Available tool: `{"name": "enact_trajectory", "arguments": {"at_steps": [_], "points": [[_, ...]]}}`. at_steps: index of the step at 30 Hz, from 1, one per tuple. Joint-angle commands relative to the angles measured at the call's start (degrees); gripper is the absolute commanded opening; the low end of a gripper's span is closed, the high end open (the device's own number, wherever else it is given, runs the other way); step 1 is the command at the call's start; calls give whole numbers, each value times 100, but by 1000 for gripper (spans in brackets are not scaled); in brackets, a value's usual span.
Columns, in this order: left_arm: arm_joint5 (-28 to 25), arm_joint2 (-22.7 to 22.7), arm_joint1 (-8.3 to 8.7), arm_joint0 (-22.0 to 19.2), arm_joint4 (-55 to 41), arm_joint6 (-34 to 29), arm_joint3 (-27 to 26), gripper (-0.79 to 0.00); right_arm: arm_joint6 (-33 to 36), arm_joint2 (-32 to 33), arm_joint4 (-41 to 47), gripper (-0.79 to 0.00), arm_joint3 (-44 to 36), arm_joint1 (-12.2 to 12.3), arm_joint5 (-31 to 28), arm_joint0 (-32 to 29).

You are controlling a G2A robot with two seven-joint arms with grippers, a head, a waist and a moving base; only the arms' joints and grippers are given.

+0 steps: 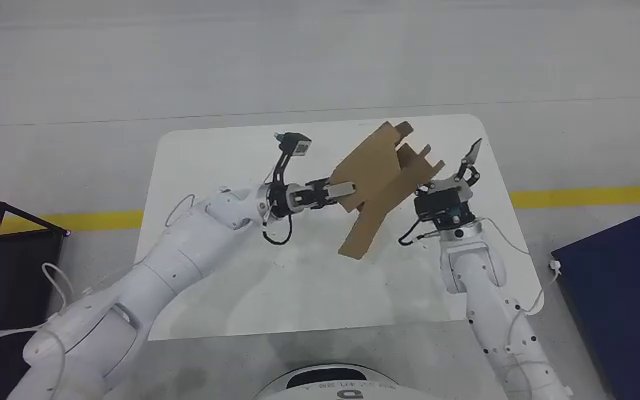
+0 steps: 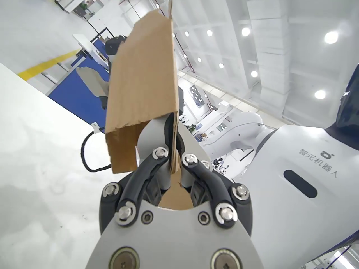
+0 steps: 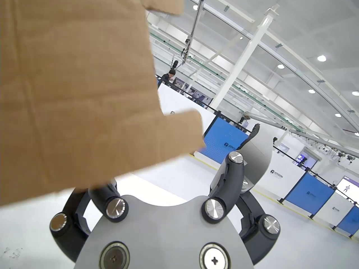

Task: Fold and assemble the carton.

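Your left tool is closed narrow on the edge of one brown panel of the carton, with the board pinched between its fingers. From that grip the carton stands part-opened and tilted over the worktop. Its long panel slants down past the tool's tip, and you cannot tell whether the low end touches the surface. The notched flaps lie on the far side of the carton. Just beyond them is your right tool, spread wide and holding nothing. One of its fingers stands free, and a carton flap hides the other. Out past that tool, a yellow stripe crosses the floor.
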Motion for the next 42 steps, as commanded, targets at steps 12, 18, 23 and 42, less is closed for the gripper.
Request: {"name": "enact_trajectory", "arguments": {"at_steps": [12, 18, 23, 42], "points": [[1, -23, 107, -88, 622, 0, 125, -785, -660, 602, 353, 0, -715, -20, 665, -892], [-73, -1, 190, -90, 829, 73, 116, -785, -839, 566, -4, 0, -779, 7, 106, -878], [-97, 48, 274, -105, 883, 97, -33, -785, -427, 456, -468, 0, -717, 4, -10, -735], [-159, 440, 391, -384, 1012, 160, -170, -785, -611, 217, -716, 0, -767, -5, -562, -545]]}}
